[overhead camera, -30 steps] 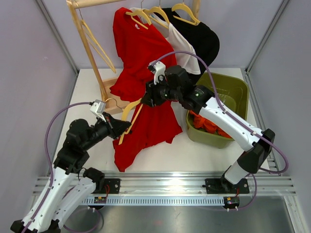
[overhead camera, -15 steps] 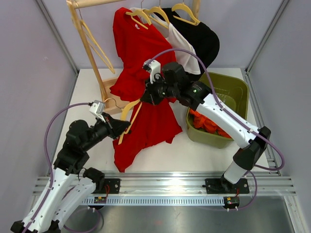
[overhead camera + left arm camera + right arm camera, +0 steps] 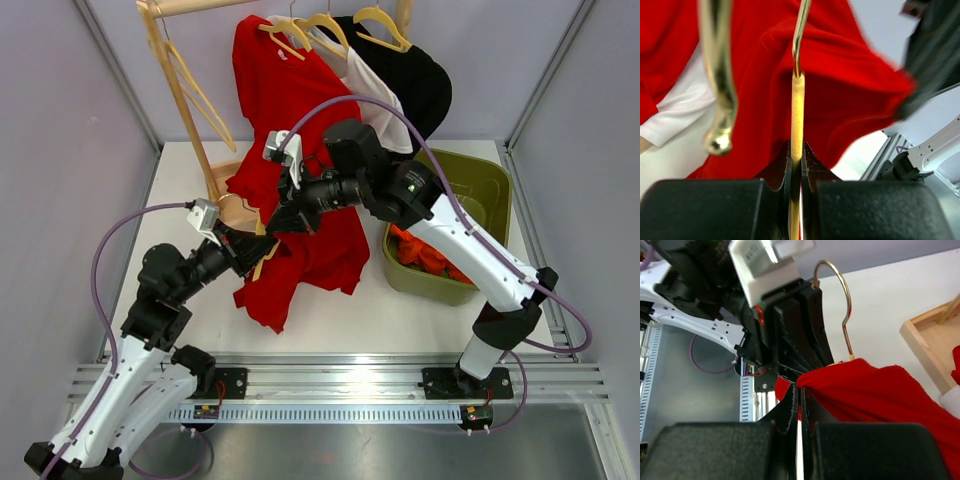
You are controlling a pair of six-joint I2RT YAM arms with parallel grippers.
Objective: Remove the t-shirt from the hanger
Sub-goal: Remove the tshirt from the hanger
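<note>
We saw the one red t-shirt draped over a wooden hanger, held above the worktop between both arms. The left end effector was clamped on the hanger's wood below its hook. The right end effector was pinched on a fold of the shirt. Behind, three garments hung on the rack. One green bin stood to the right.

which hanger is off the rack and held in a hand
The wooden hanger clamped in the left hand, with the red t-shirt on it; the other hangers hang on the rack.
</note>
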